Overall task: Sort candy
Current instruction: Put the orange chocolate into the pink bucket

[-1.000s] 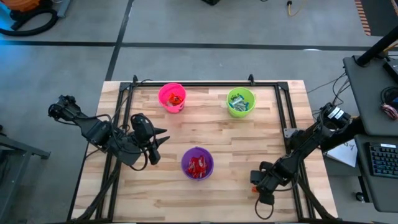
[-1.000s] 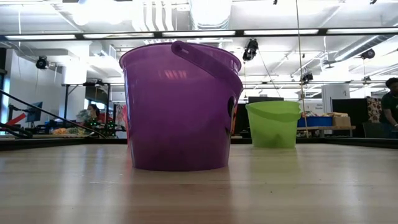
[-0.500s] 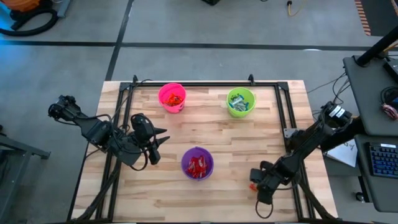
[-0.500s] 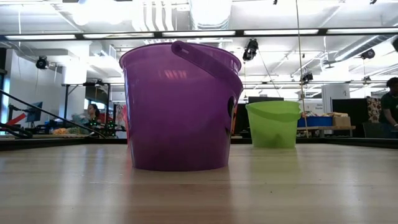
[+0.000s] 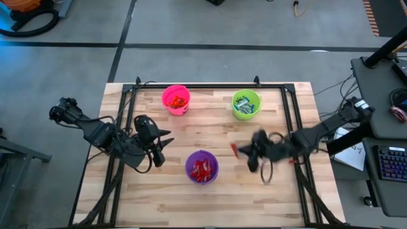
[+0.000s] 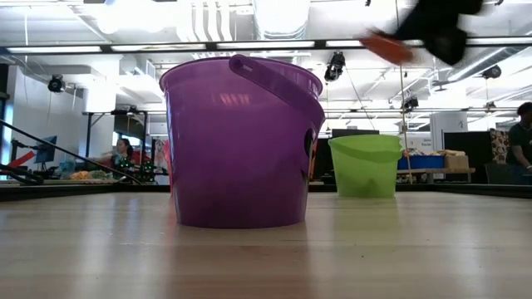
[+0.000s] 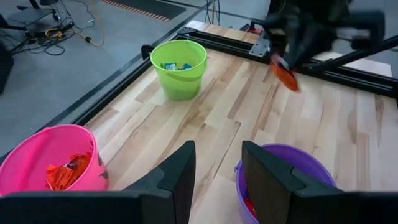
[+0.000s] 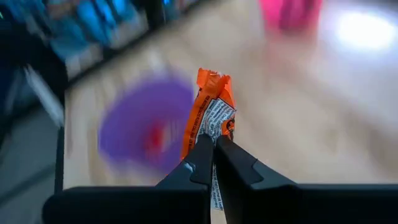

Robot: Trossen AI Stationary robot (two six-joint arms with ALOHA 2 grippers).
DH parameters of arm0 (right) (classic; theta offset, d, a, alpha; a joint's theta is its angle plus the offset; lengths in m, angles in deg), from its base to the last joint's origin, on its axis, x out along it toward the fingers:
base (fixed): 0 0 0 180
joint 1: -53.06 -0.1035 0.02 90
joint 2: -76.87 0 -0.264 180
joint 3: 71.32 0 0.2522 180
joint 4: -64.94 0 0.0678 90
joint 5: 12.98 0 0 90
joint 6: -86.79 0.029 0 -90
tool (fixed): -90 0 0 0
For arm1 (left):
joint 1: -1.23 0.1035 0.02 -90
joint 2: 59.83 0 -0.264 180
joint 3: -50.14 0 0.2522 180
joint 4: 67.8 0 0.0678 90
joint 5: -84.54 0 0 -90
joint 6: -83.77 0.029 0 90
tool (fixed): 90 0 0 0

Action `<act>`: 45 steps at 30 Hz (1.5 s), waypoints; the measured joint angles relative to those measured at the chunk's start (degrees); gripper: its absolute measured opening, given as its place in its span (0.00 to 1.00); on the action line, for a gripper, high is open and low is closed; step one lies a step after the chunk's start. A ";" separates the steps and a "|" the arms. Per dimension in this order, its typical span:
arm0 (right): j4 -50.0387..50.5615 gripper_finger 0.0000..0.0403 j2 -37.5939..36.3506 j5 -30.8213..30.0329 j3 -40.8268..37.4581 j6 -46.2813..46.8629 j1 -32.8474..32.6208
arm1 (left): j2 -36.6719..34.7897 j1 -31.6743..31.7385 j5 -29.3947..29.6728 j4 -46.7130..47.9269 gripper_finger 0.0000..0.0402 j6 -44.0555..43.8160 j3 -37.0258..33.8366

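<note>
A: From above, what is hard to read?
B: The right tool (image 5: 245,151) is smeared by motion at about 3 o'clock of the purple cup (image 5: 201,167); only a red-orange speck of the orange candy (image 5: 234,150) shows at its tip. The left tool (image 5: 160,145) sits at 10 o'clock of that cup, over the tabletop (image 5: 210,130). Red candy lies in the purple cup, orange in the pink cup (image 5: 176,99) at 11 o'clock, blue-and-white in the green cup (image 5: 246,104) at 1 o'clock

A: And level with the tabletop?
B: The purple cup (image 6: 241,141) fills the middle and hides its own contents; the green cup (image 6: 366,165) stands farther back. The right tool (image 6: 397,43) is a dark blur cut off by the top edge at 1 o'clock, the orange candy (image 6: 382,46) trailing from it. A person sits far behind at the left

A: The left wrist?
B: Its own fingers (image 7: 180,174) stand apart, holding nothing. Here too the cup contents and the other arm's blurred orange candy (image 7: 285,73) show together

A: The right wrist?
B: Sharpest on the grip: fingers (image 8: 202,158) pinched shut on the orange candy (image 8: 209,115), upright, to the right of the blurred purple cup (image 8: 146,124)
</note>
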 joint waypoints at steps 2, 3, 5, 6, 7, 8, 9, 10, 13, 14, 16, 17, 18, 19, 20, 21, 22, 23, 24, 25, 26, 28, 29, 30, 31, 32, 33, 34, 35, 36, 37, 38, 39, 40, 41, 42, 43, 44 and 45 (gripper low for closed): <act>-8.35 0.02 -0.29 0.64 0.10 -8.66 5.91 | 0.00 0.43 -0.01 0.00 0.29 0.00 0.00; -12.21 0.02 -0.24 1.53 0.10 -12.51 8.93 | 0.00 0.69 0.00 -0.02 0.29 0.00 0.00; -19.76 0.02 0.68 4.00 0.12 -19.19 14.74 | 0.00 1.14 0.02 -0.02 0.29 0.00 0.00; -22.73 0.02 1.25 5.50 0.12 -21.78 17.66 | 0.00 1.38 0.00 -0.13 0.29 0.00 0.00; -25.82 0.02 2.17 7.05 0.12 -23.85 20.33 | -0.04 1.69 -0.01 -0.37 0.29 0.00 0.00; -29.52 0.02 3.38 8.74 0.12 -25.71 23.06 | -0.08 1.99 0.00 -0.73 0.29 0.00 0.00; -32.89 0.02 4.60 10.21 0.12 -26.92 25.51 | -0.14 2.33 -0.01 -0.90 0.29 0.00 0.02; -36.32 0.02 6.01 11.16 0.11 -27.90 27.77 | -0.15 2.71 -0.01 -0.78 0.29 0.00 0.25; -48.83 0.02 11.26 14.39 0.10 -28.35 33.52 | -0.22 4.10 0.00 -0.78 0.29 0.45 1.22; -52.21 0.02 13.11 15.63 0.21 -28.36 35.09 | -0.22 4.63 0.02 -0.85 0.29 0.94 1.66; -55.45 0.02 17.06 17.47 2.04 -28.43 37.58 | -0.24 5.67 0.00 -0.94 0.29 2.05 2.70; -55.49 0.02 18.80 18.26 3.21 -28.65 38.63 | -0.24 6.32 0.00 -0.86 0.29 2.67 3.28; -55.34 0.02 20.74 18.97 4.55 -29.21 39.52 | -0.24 7.01 0.00 -1.01 0.29 3.31 3.83; -55.35 0.02 22.64 19.78 6.23 -29.86 40.16 | -0.24 7.74 0.00 -0.96 0.29 4.01 4.34; -55.44 0.02 24.46 20.38 7.88 -30.86 40.63 | -0.26 8.41 0.02 -0.88 0.29 4.79 4.79; -55.38 0.02 26.15 20.89 9.52 -31.75 41.06 | -0.26 9.04 -0.01 -0.84 0.29 5.64 5.34; -55.28 0.02 27.92 21.38 11.51 -32.71 41.44 | -0.26 9.68 0.02 -0.81 0.29 6.57 5.91; -55.31 0.02 29.62 21.65 13.49 -33.92 41.76 | -0.27 10.29 0.01 -0.64 0.29 7.41 6.45; -55.08 0.02 31.14 21.67 15.31 -34.87 42.05 | -0.32 10.91 0.02 -0.35 0.29 8.11 6.98; -54.17 0.02 32.66 21.70 17.46 -36.02 42.34 | -0.40 11.59 0.02 -0.03 0.29 8.60 7.44; -53.42 0.02 34.16 21.70 19.41 -37.21 42.63 | -0.43 12.25 0.02 0.44 0.29 8.95 7.83; -50.43 0.02 36.98 21.66 23.27 -39.25 43.26 | -0.56 13.52 0.03 1.74 0.29 9.06 8.37; -49.15 0.02 38.32 21.63 24.97 -40.26 43.47 | -0.66 14.07 0.02 2.33 0.29 9.07 8.53; -47.81 0.02 39.64 21.66 26.63 -41.29 43.75 | -0.83 14.61 0.02 2.64 0.29 9.07 8.61; -46.46 0.02 40.85 21.61 28.11 -41.92 44.01 | -1.00 15.05 0.02 2.83 0.29 9.07 8.67; -45.54 0.02 42.07 21.63 29.56 -42.75 44.23 | -1.11 15.45 0.03 3.17 0.29 9.07 8.84; -45.06 0.02 43.21 21.67 30.84 -43.00 44.48 | -1.24 15.81 0.04 3.21 0.29 9.07 8.88; -44.41 0.02 44.27 21.67 31.94 -43.15 44.71 | -1.32 16.14 0.04 3.32 0.29 9.07 8.90; -44.25 0.02 45.28 21.69 32.86 -43.27 44.89 | -1.39 16.47 0.02 3.53 0.29 9.07 8.90; -44.33 0.02 46.34 21.71 33.84 -43.44 45.04 | -1.48 16.82 0.01 3.58 0.29 9.07 8.87; -44.23 0.02 47.15 21.73 34.60 -43.73 45.17 | -1.53 17.17 0.02 3.63 0.29 9.07 8.87; -43.76 0.02 47.85 21.71 35.26 -44.02 45.28 | -1.64 17.51 0.02 3.77 0.29 9.07 8.87; -43.56 0.02 48.63 21.69 35.93 -44.33 45.36 | -1.73 17.88 0.02 4.06 0.29 9.07 8.87; -43.46 0.02 49.36 21.69 36.55 -44.49 45.46 | -1.86 18.22 0.02 4.19 0.29 9.07 8.85; -42.91 0.02 49.96 21.69 36.93 -44.57 45.54 | -1.98 18.55 0.02 4.38 0.29 9.07 8.85; -42.33 0.02 50.66 21.67 37.44 -44.56 45.55 | -2.08 18.88 0.02 4.83 0.29 9.07 8.85; -42.23 0.02 51.36 21.67 37.96 -44.51 45.58 | -2.20 19.24 0.04 5.27 0.29 9.07 8.85; -41.91 0.02 51.95 21.69 38.13 -44.45 45.60 | -2.29 19.56 0.03 5.59 0.29 9.09 8.86; -41.68 0.02 52.65 21.68 38.39 -44.48 45.54 | -2.37 19.88 0.04 5.68 0.29 9.14 8.87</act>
